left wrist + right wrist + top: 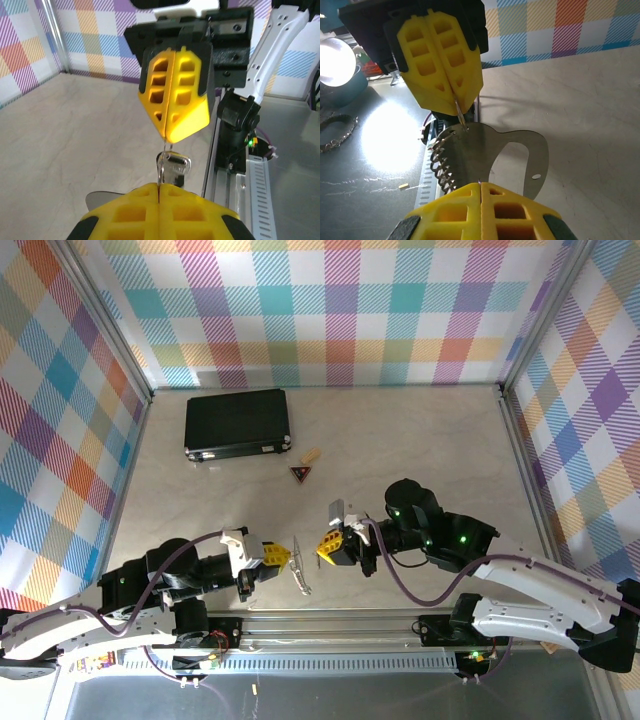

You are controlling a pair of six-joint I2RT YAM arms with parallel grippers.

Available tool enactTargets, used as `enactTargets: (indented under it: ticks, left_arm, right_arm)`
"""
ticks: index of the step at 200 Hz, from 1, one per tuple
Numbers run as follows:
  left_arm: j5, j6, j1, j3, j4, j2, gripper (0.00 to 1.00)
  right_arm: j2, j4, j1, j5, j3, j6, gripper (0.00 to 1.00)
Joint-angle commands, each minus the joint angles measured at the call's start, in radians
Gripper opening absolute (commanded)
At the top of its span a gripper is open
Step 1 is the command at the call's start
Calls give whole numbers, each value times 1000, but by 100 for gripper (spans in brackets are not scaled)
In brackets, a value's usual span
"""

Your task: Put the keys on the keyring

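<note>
- Left gripper [470, 148] is pinched tight on the keys [485, 160]. That's the silver plate with the toothed edge, held up off the table [420, 440].
- Right gripper [165, 162] is clamped too, on a thin wire loop. I think it's the keyring [162, 167], but it's edge-on and hard to read.
- From above, the two sets of yellow tips sit just beside each other near the front edge.
- The black case [237, 423] and red triangle trinket [301, 473] are further back.

keys [490, 155] lower edge behind right tool [469, 146], keyring [301, 578] tiny, indistinct
</note>
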Motion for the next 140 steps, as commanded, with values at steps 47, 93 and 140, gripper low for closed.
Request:
enactTargets:
  ticks: [47,93,140]
  left_arm:
    - [16,27,-1,-12,59,-2,0]
    - [23,26,-2,-19,66,-5,0]
    - [22,24,-1,-23,67,-12,0]
  right_arm:
    - [-8,103,11,-36,11,53,0]
    - [-5,133,24,-44,2,63,0]
    - [13,154,37,-49,7,69,0]
